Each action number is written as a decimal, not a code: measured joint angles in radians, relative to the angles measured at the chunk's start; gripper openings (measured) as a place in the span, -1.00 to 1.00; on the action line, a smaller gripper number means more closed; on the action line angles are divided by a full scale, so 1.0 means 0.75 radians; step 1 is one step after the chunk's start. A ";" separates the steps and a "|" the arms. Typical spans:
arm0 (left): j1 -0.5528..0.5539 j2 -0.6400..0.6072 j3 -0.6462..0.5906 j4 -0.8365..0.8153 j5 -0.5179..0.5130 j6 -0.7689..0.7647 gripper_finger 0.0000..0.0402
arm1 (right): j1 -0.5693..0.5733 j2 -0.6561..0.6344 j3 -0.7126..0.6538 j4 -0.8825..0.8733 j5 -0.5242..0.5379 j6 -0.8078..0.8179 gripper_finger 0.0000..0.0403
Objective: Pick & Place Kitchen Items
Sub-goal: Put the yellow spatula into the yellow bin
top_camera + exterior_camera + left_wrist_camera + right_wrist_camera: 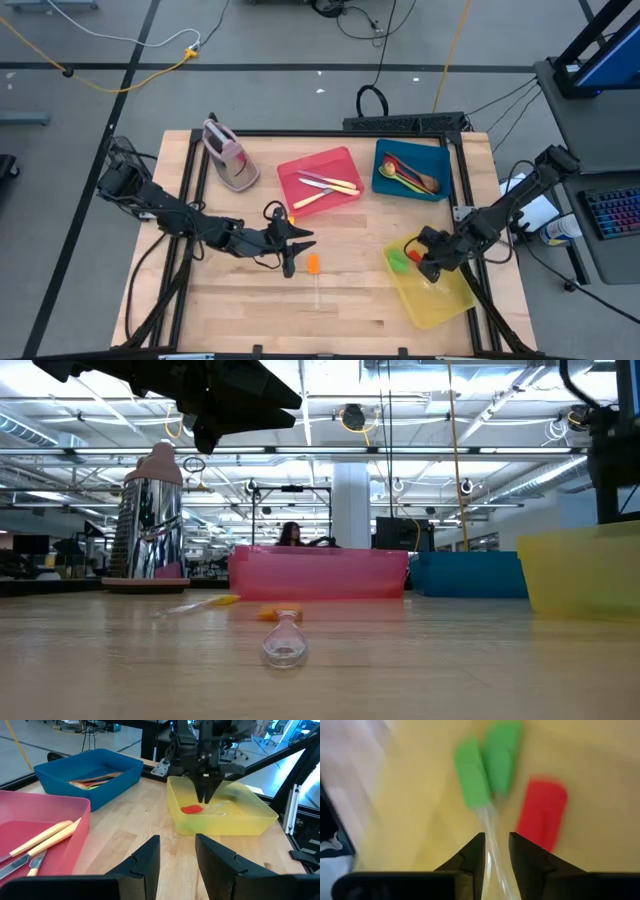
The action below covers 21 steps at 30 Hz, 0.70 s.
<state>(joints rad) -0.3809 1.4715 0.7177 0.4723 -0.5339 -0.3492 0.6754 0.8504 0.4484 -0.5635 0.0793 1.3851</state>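
My right gripper (pixel 428 258) hangs over the yellow tray (pixel 445 305), fingers slanting down and a little apart. In that tray lie clear-handled pieces with two green heads (pixel 472 780) and a red head (pixel 542 812). My left gripper (pixel 177 855) stands open above the table's middle with nothing between its fingers. An orange-headed clear-handled piece (pixel 314 272) lies flat on the wood just right of it. Cream-handled knives (pixel 325 185) lie in the red tray (pixel 345 160). Spoons (pixel 412 175) lie in the blue tray (pixel 385 185). My right gripper comes from above, slanting down. A green-headed piece's clear handle (pixel 492 832) shows in the gap between its fingers in the right wrist view. That picture is blurred, so I cannot tell whether the fingers touch the handle. The piece's green head lies on the tray floor.
A pink-grey stand (pixel 230 158) is at the far left of the table. A small yellow-headed piece (pixel 292 217) lies on the wood by the red tray's near left corner. Bare wood stretches along the near edge.
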 joint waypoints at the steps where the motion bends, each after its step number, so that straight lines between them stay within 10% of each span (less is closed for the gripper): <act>1: 0.000 0.000 0.000 0.000 0.000 -0.001 -0.36 | 0.000 -0.009 0.000 0.022 0.051 -0.046 -0.58; 14: 0.000 -0.001 0.000 -0.144 0.001 -0.255 -0.36 | -0.001 0.010 0.002 0.854 0.707 -1.098 -0.58; 21: 0.001 0.000 0.000 -0.346 -0.016 -0.416 -0.36 | -0.001 0.088 0.002 1.146 0.904 -1.315 -0.60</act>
<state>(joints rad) -0.3801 1.4715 0.7177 0.2131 -0.5461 -0.6610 0.6750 0.9162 0.4496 0.2956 0.7572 0.3989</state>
